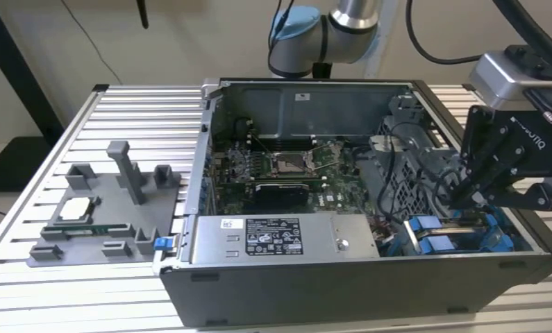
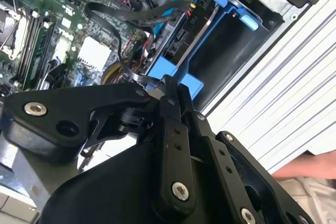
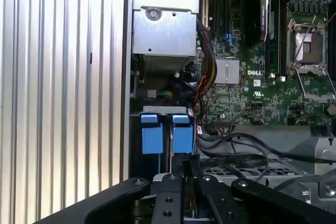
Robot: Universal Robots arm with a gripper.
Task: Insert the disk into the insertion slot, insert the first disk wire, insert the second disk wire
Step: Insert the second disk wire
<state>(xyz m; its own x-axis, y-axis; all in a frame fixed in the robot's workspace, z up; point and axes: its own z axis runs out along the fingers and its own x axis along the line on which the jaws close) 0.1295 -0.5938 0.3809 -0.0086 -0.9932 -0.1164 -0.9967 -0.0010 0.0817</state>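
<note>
Your gripper point(image 2: 170, 90) is hanging at the blue-framed disk point(image 2: 181, 40), already sitting in the insertion slot point(image 1: 461, 239) at the exterior view's lower right; its jaws are looking pinched on a black wire point(image 2: 113, 11), though I cannot tell; any sideways drag is risking snagging neighbouring cables.

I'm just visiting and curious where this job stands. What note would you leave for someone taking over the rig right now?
Tool: shut, apparently pinching a black wire at its tips, low over the drive corner of the open computer case.
Disk: sitting in its blue carrier inside the insertion slot, so that step looks done.
Left: the two disk wires. The pictures cannot settle whether either is plugged in; the one at the tool looks in progress.
</note>
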